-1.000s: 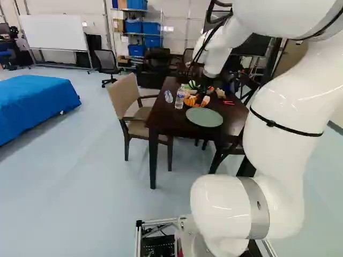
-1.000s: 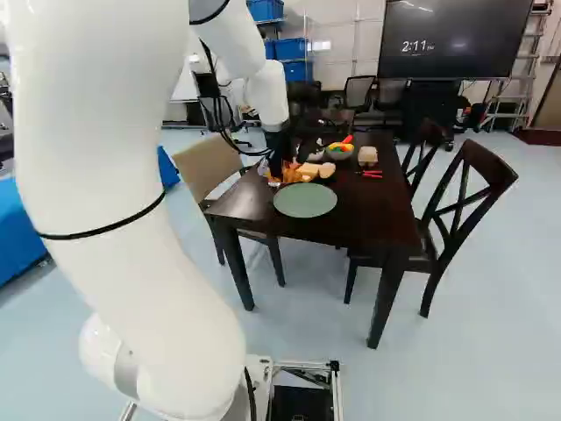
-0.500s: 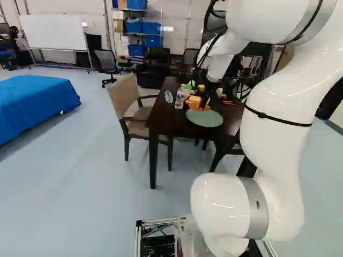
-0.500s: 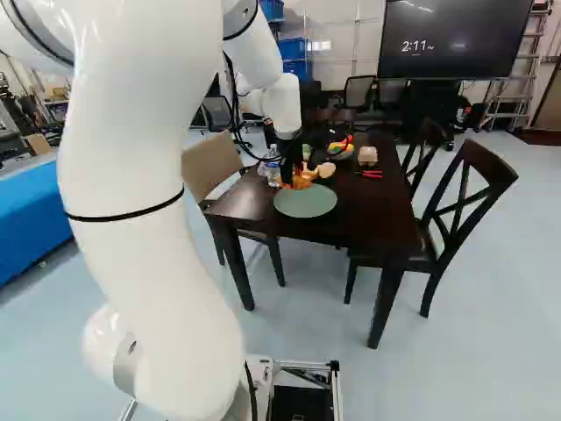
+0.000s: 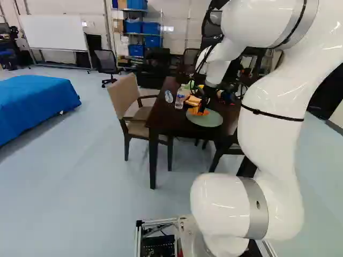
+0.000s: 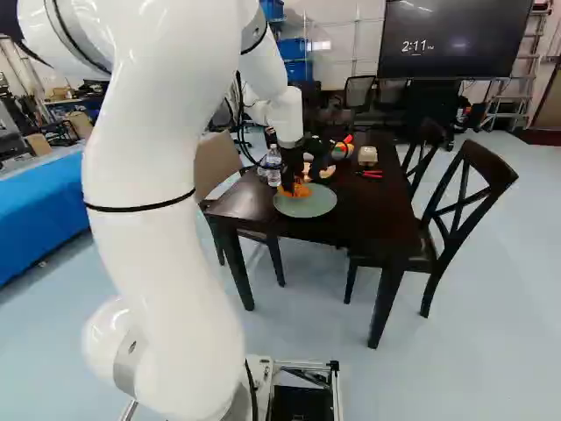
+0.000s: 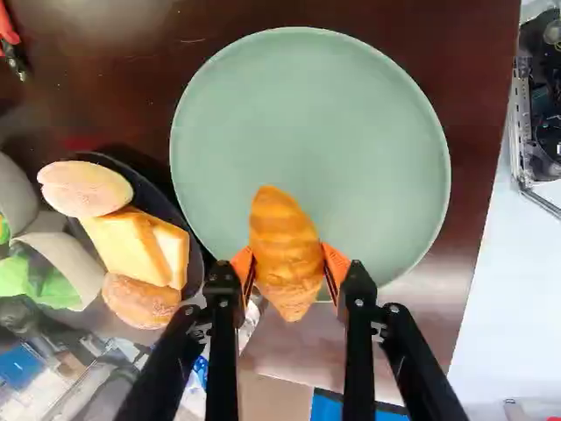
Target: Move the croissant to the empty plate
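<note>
In the left base view my gripper [image 5: 203,105] is over the near part of the table, above the green plate [image 5: 212,120]. The wrist view has the gripper [image 7: 289,268] shut on the croissant [image 7: 282,237], an orange pad pressing each side. The croissant hangs over the edge zone of the plate [image 7: 359,149], which bears nothing else that shows. Beside the plate stands a dark plate [image 7: 195,279] with bread slices [image 7: 131,246] and two rolls. How high the croissant is above the green plate is hard to tell.
A water bottle [image 6: 273,167] stands left of the gripper in the right base view. On the table [image 6: 368,210] are also a bowl of colourful items [image 6: 342,151], a pale box-like item [image 6: 367,155] and red-handled pliers [image 6: 372,174]. Chairs [image 6: 465,206] flank the table.
My arm has lowered the gripper, croissant in it, over the green plate. The base and the green plate have stayed put.
</note>
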Robot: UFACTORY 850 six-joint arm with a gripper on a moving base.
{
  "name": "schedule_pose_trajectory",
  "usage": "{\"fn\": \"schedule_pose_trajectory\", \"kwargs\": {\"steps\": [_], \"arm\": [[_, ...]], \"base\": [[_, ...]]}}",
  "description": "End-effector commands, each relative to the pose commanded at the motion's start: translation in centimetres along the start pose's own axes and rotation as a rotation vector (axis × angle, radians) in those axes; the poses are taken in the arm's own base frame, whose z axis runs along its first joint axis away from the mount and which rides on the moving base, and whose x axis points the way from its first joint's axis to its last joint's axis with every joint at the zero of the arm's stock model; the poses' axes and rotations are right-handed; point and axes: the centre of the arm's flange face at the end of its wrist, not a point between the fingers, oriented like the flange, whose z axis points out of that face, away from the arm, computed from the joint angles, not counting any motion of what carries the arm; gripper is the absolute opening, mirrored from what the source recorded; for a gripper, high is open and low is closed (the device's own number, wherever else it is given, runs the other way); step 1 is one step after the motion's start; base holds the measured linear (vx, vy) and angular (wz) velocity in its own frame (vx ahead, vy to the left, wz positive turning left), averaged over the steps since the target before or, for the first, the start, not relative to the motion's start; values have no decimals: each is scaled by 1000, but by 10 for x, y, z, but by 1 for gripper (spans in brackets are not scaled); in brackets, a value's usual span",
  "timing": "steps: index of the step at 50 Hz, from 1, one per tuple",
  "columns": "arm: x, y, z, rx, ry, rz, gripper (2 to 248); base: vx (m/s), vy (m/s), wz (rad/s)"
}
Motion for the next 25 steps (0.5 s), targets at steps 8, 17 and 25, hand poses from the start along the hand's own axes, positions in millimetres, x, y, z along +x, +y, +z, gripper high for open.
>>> {"fn": "schedule_pose_trajectory", "kwargs": {"steps": [8,17,25], "arm": [[0,0,0,0,0,0,118],[0,0,0,0,0,0,177],[0,0,0,0,0,0,245]], "base": [[0,0,0],[0,0,0],[0,0,0]]}}
